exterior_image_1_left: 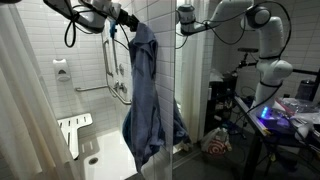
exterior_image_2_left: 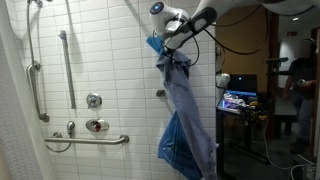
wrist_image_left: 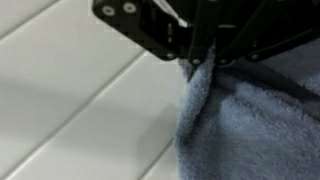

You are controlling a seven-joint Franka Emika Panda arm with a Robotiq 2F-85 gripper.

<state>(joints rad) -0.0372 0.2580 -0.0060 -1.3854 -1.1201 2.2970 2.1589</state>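
One blue towel (exterior_image_2_left: 185, 110) hangs straight down, long axis vertical, bunched top end up, clamped in the closed fingers (wrist_image_left: 203, 35); one tiled wall (exterior_image_2_left: 110, 60) behind.

Blue towel (exterior_image_1_left: 145, 95) hanging full length from my gripper (wrist_image_left: 200, 62).
Thick terry, dull blue-grey. Its top corner is bunched and pinched tight between my jaws, and the rest drops in long loose folds, widening toward the lower edge, just before the white tiled wall (exterior_image_2_left: 110, 60).
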